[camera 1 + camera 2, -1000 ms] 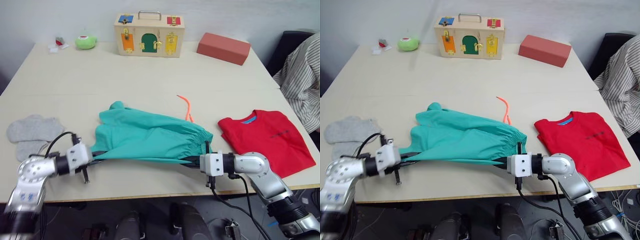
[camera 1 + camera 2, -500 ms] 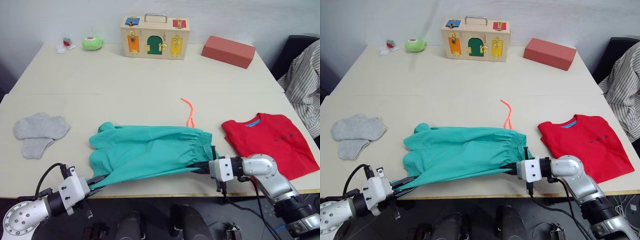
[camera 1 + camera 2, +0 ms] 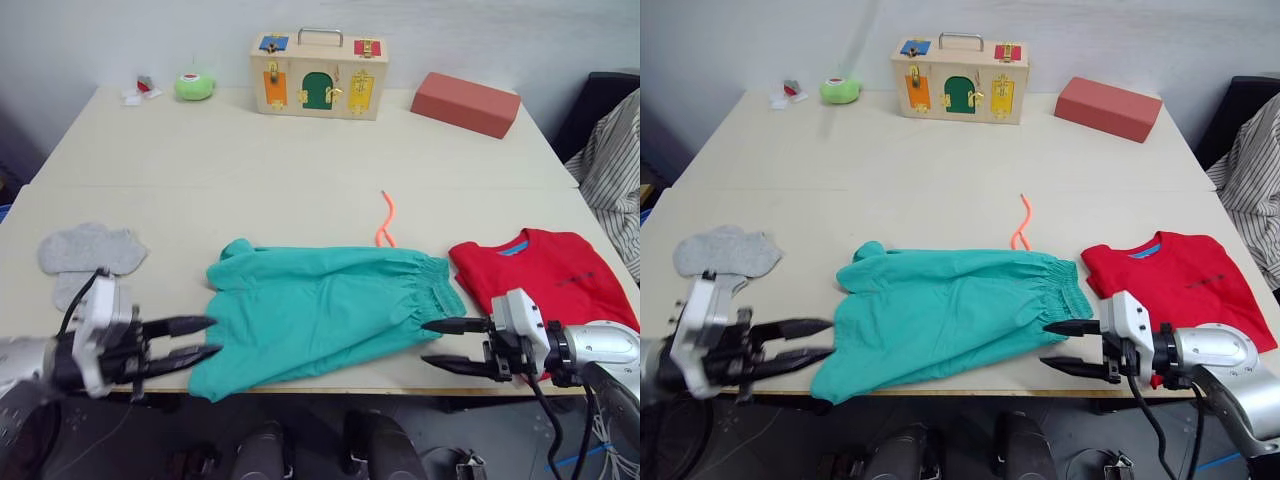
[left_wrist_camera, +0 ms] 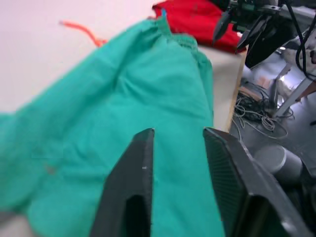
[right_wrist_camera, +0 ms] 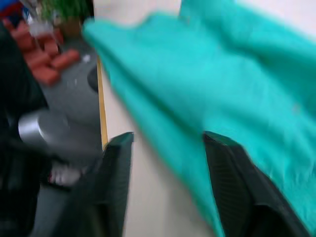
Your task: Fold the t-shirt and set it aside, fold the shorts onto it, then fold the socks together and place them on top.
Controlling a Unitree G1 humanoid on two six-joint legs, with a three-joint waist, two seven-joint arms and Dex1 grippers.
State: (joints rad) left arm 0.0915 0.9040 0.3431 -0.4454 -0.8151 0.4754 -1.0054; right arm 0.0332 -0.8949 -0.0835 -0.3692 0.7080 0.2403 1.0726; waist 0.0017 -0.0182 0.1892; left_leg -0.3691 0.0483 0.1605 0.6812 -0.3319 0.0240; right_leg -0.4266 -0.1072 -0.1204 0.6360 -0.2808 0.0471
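The shorts [image 3: 325, 310] lie flat near the counter's [image 3: 300, 170] front edge, a folded band of thin teal cloth with a gathered elastic waistband at its 3 o'clock end and an orange drawstring [image 3: 384, 218] trailing toward 12. They look light, limp and creased, likely to sag and slide on the smooth counter; the bunched waistband and the leg hems at 9 o'clock seem the firmest places to pinch.

The left claw [image 3: 190, 338] hovers just off the leg end, its fingers apart and empty. The right claw [image 3: 448, 343] hangs just off the waistband corner, fingers likewise spread, holding nothing.

At 3 o'clock of the shorts, just beside them, the t-shirt [image 3: 545, 285] rests folded into a soft red rectangle. At 9 o'clock the socks [image 3: 88, 252], small grey knit, lie overlapped, well apart from the shorts.
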